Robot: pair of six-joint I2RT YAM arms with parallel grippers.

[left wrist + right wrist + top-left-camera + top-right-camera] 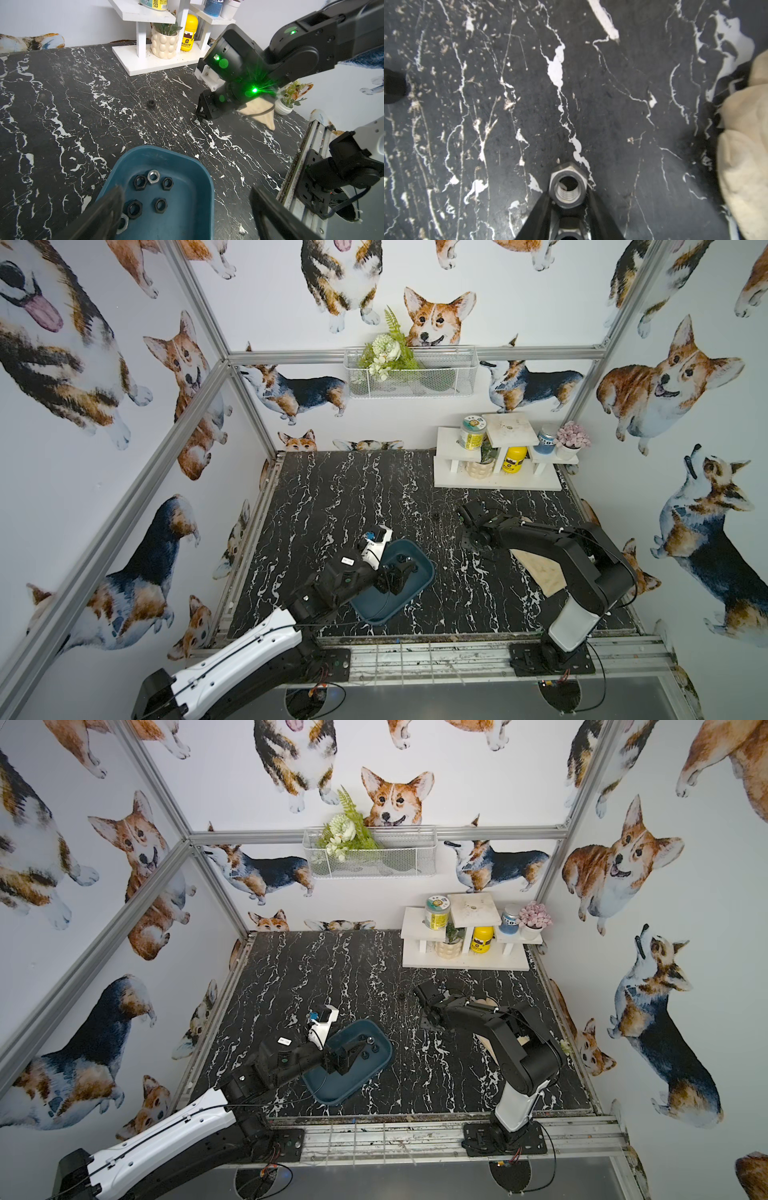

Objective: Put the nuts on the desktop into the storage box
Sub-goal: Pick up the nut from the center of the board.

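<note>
step: pick-up | right hand pinching a silver hexagonal metal nut on the black white-veined marble table, well apart from the teal plastic storage box | left hand spread over the box, empty | loose black nut beyond the box | next: likely lift, carry to the box, release

Top views overlook the desktop; wrist views sit close.
</note>
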